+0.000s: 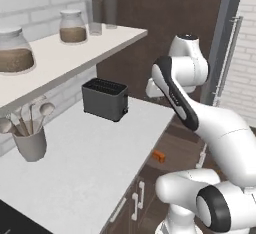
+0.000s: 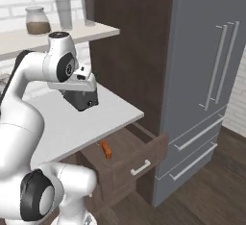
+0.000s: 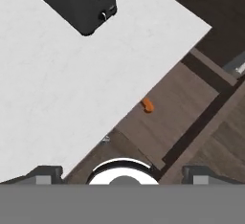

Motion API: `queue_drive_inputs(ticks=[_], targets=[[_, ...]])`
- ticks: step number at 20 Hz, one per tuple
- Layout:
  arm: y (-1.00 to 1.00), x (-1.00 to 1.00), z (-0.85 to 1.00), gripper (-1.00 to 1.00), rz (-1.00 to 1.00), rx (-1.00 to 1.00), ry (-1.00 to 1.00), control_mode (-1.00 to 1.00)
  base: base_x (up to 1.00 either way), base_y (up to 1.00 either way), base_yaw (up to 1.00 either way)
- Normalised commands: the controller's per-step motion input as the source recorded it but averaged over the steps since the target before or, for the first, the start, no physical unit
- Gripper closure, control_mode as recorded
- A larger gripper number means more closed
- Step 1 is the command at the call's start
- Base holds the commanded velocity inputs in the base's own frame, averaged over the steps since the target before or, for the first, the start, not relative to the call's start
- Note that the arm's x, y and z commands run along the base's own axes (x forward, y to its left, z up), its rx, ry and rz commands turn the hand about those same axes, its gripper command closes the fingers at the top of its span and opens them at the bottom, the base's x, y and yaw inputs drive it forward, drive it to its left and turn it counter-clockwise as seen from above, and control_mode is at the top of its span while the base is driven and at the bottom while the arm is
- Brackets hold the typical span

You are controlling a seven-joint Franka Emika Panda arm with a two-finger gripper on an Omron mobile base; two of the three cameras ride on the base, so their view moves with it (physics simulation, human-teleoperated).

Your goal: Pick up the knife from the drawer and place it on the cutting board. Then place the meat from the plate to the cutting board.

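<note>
Lying in the open drawer (image 2: 126,153), the knife (image 2: 105,149) shows as a small orange-brown piece on the drawer's smooth brown wooden floor, just beyond the desk's front edge; its blade is too small to make out. From the left base camera the same orange handle (image 1: 159,156) sits in the drawer (image 1: 180,150) beside the desk's edge, and the hand camera sees it (image 3: 148,105) as a short rounded stub, again just past that edge. The drawer has a dark wood front with a slim silver bar handle (image 2: 140,168).

Above it spreads the desk (image 1: 85,163), a flat, pale, faintly speckled slab. On it stands a dark grey boxy toaster (image 1: 105,99) with slots in its top. Near the wall a pale round cup (image 1: 31,143) holds wooden spoons. A shelf (image 1: 65,53) above carries glass jars of brown grains.

The gripper (image 3: 123,174) hangs high above the drawer, well apart from the knife, its jaws spread wide and holding nothing. To the right stands a tall grey fridge (image 2: 206,75) with long bar handles.
</note>
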Motion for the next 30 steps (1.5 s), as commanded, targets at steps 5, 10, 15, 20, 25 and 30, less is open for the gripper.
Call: queue_drive_inputs(ticks=[5, 10, 15, 20, 25, 30], targets=[[0.00, 0.04, -0.09, -1.00, -0.12, 0.02, 0.03, -1.00, 0.30, 0.03, -0.22], [-0.31, 0.00, -0.81, -1.00, -0.25, 0.18, 0.10, -1.00, 0.00, 0.00, 0.00], [-0.66, 0.00, -1.00, -1.00, -0.17, 0.25, 0.08, -1.00, 0.00, 0.00, 0.00], [-0.22, 0.00, -1.00, -1.00, -0.12, 0.09, 0.04, -1.00, 0.00, 0.00, 0.00], [0.00, 0.00, -0.98, -1.00, -0.11, -0.01, 0.00, -1.00, 0.00, 0.00, 0.00], [-0.01, 0.17, -0.73, -1.00, -0.10, -0.04, 0.04, -1.00, 0.00, 0.00, 0.00]])
